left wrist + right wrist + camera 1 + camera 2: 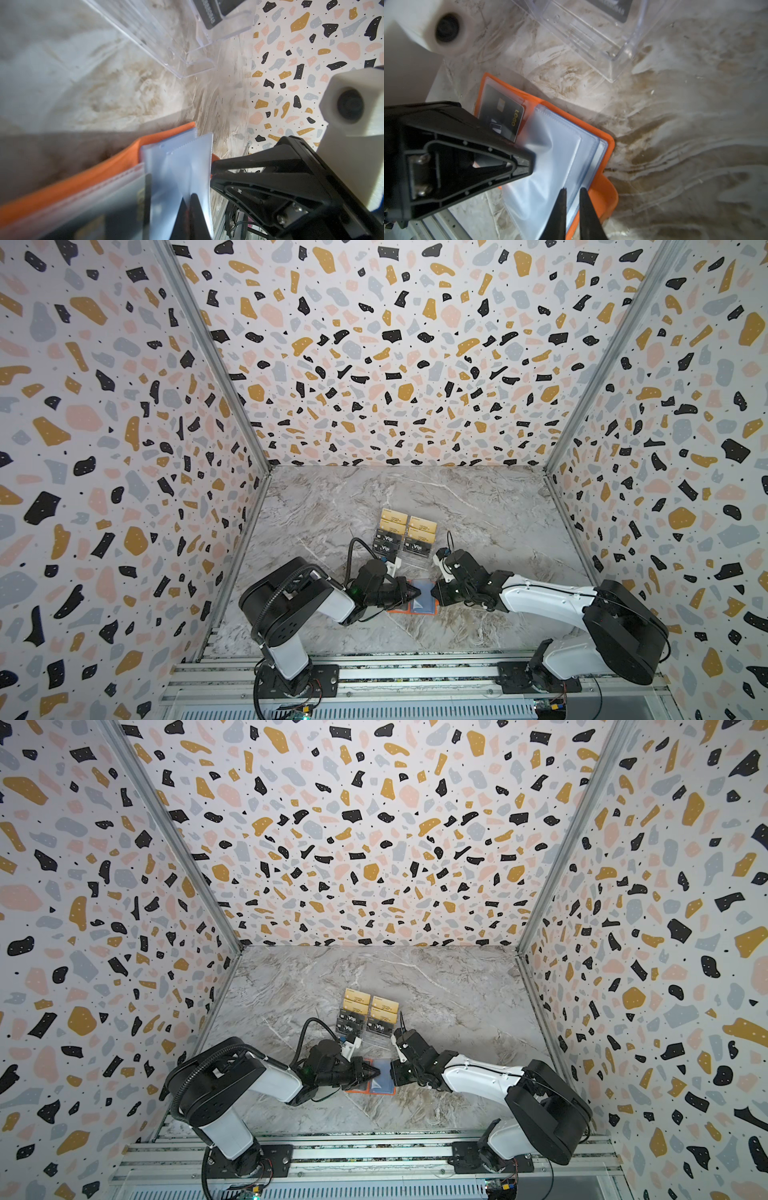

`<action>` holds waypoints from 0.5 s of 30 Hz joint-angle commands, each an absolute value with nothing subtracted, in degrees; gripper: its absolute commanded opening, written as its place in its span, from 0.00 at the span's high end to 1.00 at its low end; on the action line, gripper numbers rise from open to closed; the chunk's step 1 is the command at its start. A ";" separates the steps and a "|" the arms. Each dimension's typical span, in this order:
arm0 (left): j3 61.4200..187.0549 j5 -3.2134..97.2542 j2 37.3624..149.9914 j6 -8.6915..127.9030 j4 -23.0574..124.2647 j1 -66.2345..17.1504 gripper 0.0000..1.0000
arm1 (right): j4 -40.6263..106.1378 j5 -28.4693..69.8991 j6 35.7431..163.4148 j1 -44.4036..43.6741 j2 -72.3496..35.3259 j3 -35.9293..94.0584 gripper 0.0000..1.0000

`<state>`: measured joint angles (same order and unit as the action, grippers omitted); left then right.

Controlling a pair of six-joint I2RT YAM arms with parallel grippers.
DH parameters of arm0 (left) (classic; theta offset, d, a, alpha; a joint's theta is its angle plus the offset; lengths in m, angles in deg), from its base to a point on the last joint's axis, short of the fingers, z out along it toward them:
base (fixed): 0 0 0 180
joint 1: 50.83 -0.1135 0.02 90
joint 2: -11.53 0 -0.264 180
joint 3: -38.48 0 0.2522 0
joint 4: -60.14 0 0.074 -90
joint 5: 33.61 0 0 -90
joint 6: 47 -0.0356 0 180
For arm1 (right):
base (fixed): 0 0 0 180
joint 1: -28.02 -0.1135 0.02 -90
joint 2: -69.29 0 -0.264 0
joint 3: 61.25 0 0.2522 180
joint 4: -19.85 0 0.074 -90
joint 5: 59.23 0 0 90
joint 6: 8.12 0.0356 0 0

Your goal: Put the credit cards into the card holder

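Left gripper (pixel 419 593) clamped on a clear sleeve (pixel 546 137) of the open holder (pixel 609 143), which lies on the table (pixel 478 510) near the stand (pixel 415 562). Right gripper (pixel 573 189) jaws nearly together at the sleeves' edge; can't tell if it grips. One black card (pixel 504 116) sleeved; other cards (pixel 405 537) in the stand.

Finding: a robot test cell in a lab, not a lived-in room. Printed terrazzo panels (pixel 395 344) stand at 9, 12 and 3 o'clock, joined by bare aluminium posts (pixel 216 360). The marble-look top (pixel 478 510) is a printed sheet. At 6 o'clock, two arms (pixel 291 605) are bolted to slotted rails (pixel 415 676), with an exposed circuit board (pixel 550 705) and loose wiring below.
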<state>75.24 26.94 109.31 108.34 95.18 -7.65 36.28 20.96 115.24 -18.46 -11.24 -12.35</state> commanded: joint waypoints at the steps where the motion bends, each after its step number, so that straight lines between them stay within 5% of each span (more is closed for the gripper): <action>1: 74.67 26.87 107.95 107.28 96.54 -7.52 1.00 | 36.39 20.35 115.19 -18.21 -11.85 -12.68 0.85; 15: 73.68 25.54 107.52 107.58 97.66 -7.54 0.96 | 30.01 15.76 114.67 -19.09 -12.00 -13.35 0.86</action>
